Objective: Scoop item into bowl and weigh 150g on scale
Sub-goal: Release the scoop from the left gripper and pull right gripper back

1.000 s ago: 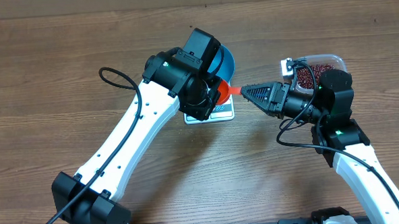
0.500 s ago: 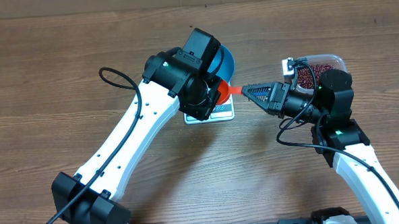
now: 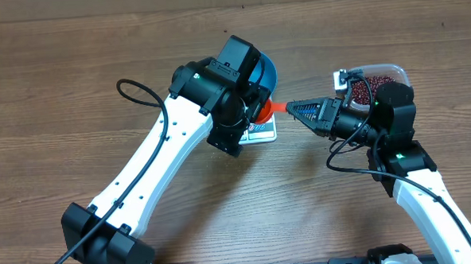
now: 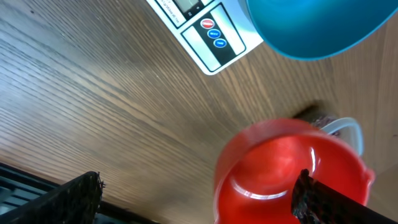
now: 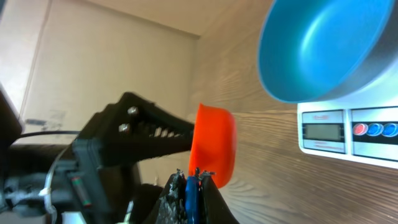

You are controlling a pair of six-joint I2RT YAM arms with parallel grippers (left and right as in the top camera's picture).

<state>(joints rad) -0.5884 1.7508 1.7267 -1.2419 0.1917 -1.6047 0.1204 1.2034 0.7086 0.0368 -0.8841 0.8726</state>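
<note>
The beans [image 3: 367, 89] lie as a dark red heap in a clear tub [image 3: 393, 68] on the bench [image 3: 58, 92], behind the right end effector [image 3: 292, 108] and close beside that arm's wrist. None of them can be seen anywhere else.

The right end effector points away from the tub, its two fingers [image 5: 189, 200] pressed tightly together on the blue end of the handle of an orange-red scoop [image 3: 266, 108]. The scoop's cup sticks out just beyond the fingertips, held above the bench.

Just past the scoop, ahead of the right end effector, the blue bowl [image 5: 323, 50] sits on the white scale [image 5: 348, 130]. The scale's display and coloured buttons face the scoop's side. From overhead, much of the bowl is hidden under the left arm, and only its far rim shows.

The left end effector [image 4: 196, 199] is wide open, its two black fingers [image 4: 81, 194] spread far apart. The scoop's cup lies in the gap between them, near one finger, and I cannot tell whether it touches either. From its wrist view, the scale's button panel lies ahead of the left end effector, with the bowl's blue wall beyond it.
</note>
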